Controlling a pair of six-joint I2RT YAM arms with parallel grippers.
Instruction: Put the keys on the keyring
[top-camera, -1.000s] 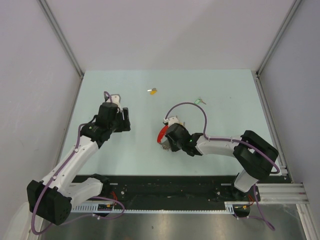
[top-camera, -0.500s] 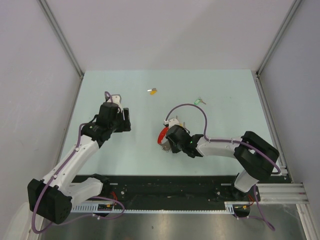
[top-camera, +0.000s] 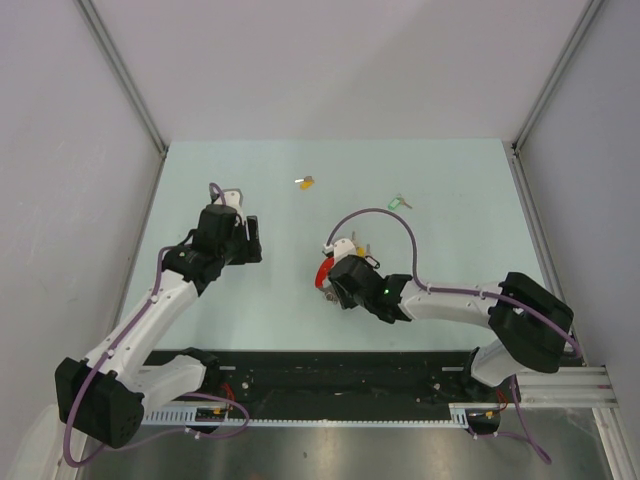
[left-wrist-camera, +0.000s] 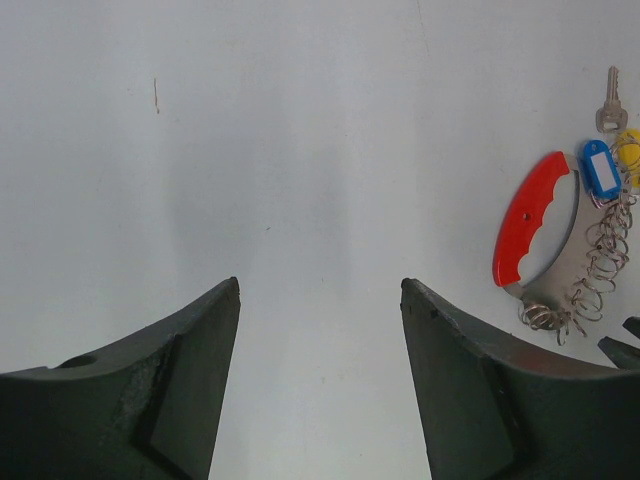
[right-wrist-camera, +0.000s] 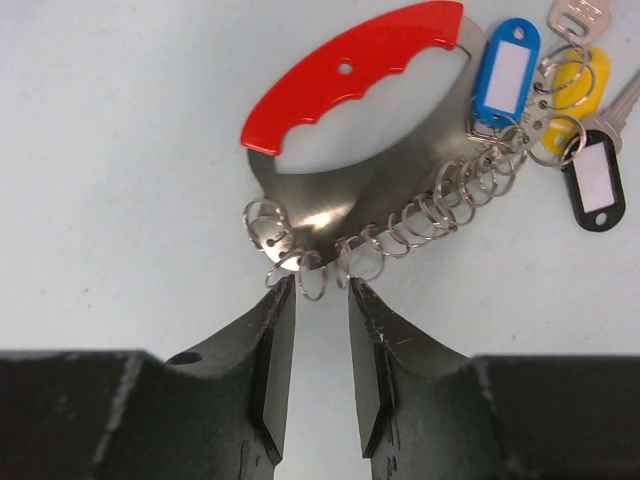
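Observation:
The keyring (right-wrist-camera: 360, 60) is a red curved grip on a steel plate edged with several small wire rings, carrying blue (right-wrist-camera: 505, 70), yellow and black tags. It lies mid-table (top-camera: 322, 272) and shows at the right of the left wrist view (left-wrist-camera: 530, 225). My right gripper (right-wrist-camera: 320, 285) sits at its lower edge, jaws narrowly open, one small ring (right-wrist-camera: 312, 283) lying at the tips. My left gripper (left-wrist-camera: 320, 285) hovers open over bare table, left of the keyring (top-camera: 250, 240). The yellow-headed key (top-camera: 305, 182) and the green-headed key (top-camera: 400, 202) lie farther back.
Grey walls close the table on the left, back and right. A black rail (top-camera: 330, 375) with the arm bases runs along the near edge. A purple cable (top-camera: 385, 212) loops above the right wrist.
The right jaws have parted slightly at the keyring's rings, and the right arm's elbow has swung to the right. The left arm has stayed put.

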